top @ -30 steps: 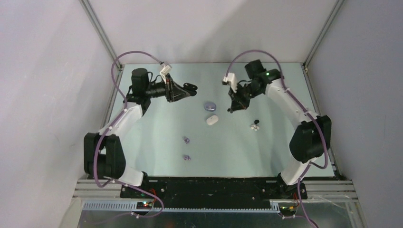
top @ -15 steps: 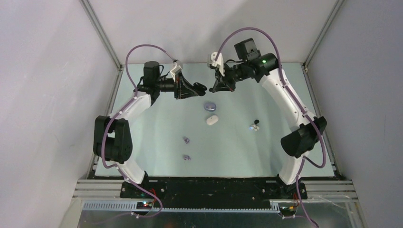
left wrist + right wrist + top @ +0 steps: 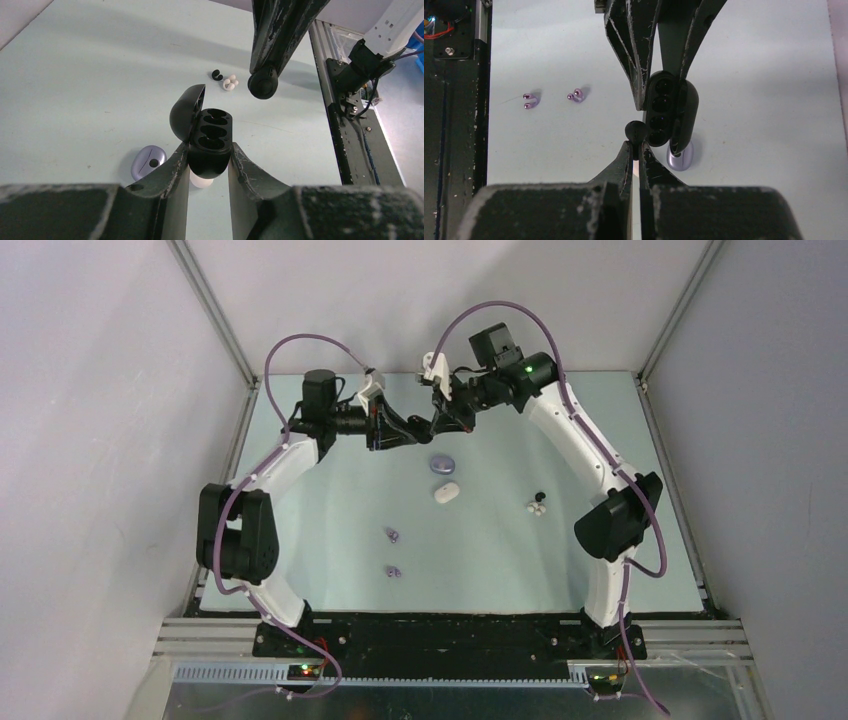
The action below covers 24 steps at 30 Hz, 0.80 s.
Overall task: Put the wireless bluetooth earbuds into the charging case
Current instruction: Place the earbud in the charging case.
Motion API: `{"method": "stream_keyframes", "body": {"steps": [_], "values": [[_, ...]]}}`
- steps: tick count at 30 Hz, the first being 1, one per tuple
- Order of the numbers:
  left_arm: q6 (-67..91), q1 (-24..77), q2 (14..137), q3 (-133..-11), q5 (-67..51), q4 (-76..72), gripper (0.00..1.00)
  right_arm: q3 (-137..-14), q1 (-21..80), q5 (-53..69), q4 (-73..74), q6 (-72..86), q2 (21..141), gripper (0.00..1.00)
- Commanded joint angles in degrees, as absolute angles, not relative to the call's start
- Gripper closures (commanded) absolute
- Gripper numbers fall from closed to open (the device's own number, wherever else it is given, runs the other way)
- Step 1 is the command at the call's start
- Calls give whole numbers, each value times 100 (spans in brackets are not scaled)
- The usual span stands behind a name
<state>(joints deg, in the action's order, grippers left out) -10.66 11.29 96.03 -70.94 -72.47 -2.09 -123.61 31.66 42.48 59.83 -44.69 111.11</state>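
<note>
My left gripper (image 3: 209,150) is shut on a black charging case (image 3: 212,137), held above the table with its lid (image 3: 186,112) swung open and both sockets showing. My right gripper (image 3: 637,147) is shut on a black earbud (image 3: 636,131), which hangs right beside the case (image 3: 664,107), close to the near socket. In the top view the two grippers meet at the far middle, left gripper (image 3: 412,430) and right gripper (image 3: 437,425) tip to tip. Another black earbud (image 3: 216,75) lies on the table next to white earbuds (image 3: 230,83).
A shut lavender case (image 3: 441,463) and a white case (image 3: 446,492) lie below the grippers. Two lavender earbuds (image 3: 393,535) (image 3: 393,571) rest nearer the arm bases. The white and black buds (image 3: 538,506) sit to the right. Frame posts and walls border the table.
The right arm has swung left and up, bringing its black earbud to the case. The left arm has moved slightly right with the open case. Both grips stay shut.
</note>
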Motion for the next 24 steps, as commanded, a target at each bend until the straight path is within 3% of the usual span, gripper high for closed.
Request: {"method": "stream_keyframes", "body": {"steps": [1,24], "values": [[-1397,1138,9430,-7284,-7418,-96,100,-12679,3217,4205,5706,-4364,11163,100],[-1586,1093,9279,-7338,-7483,293,100,-12639,3255,4167,5806,-4464,11325,100]]}}
